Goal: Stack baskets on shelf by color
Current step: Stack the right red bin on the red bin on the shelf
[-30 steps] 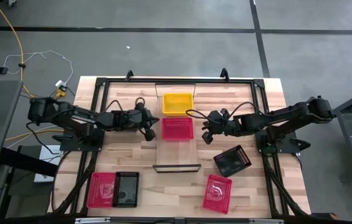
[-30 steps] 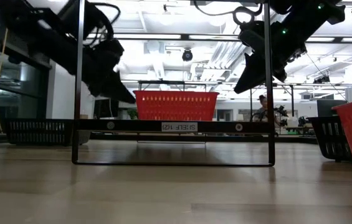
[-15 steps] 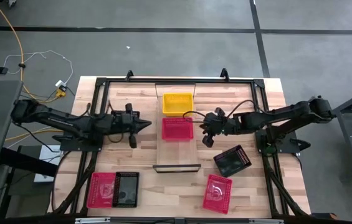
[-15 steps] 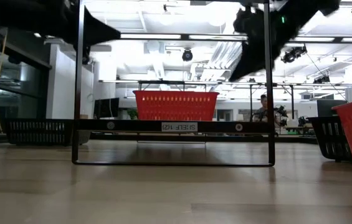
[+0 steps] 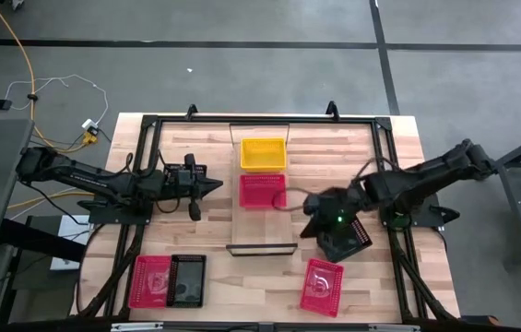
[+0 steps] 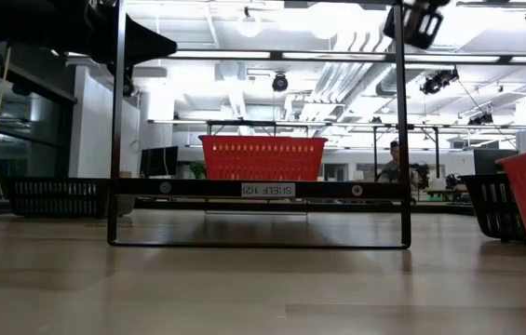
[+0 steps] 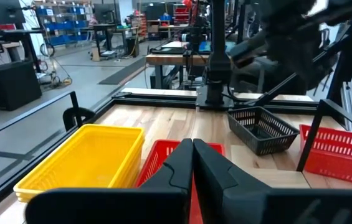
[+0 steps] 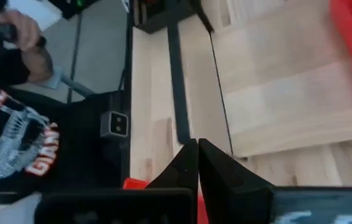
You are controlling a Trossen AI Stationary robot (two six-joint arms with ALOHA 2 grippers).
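Spanning the middle of the high view, the butcher-block table (image 5: 398,138) is carrying the shelf (image 5: 262,221), a pale plank running from the table's far edge toward the near edge with a dark bar at its near end. A yellow basket (image 5: 264,153) is sitting on the shelf's far part and a red basket (image 5: 263,190) is lying just nearer than it. Off the shelf, a red basket at the near left (image 5: 149,280) is touching a black basket (image 5: 187,280), while to the right a second black basket (image 5: 348,242) is partly hiding under the right arm, and another red basket (image 5: 322,285) is resting nearer still.

The low view is adding what the overhead cannot: the shelf is standing raised on thin dark bars, with the red basket perched above table level.

The left gripper (image 5: 216,185) is hovering left of the shelf, pointing at the red basket, fingers pressed together on nothing, as its wrist view is confirming. The right gripper (image 5: 312,227) is hanging between the shelf and the second black basket, likewise clenched and empty. Only the right wrist view is showing a person's printed dark shirt (image 8: 10,146) beyond the table edge.
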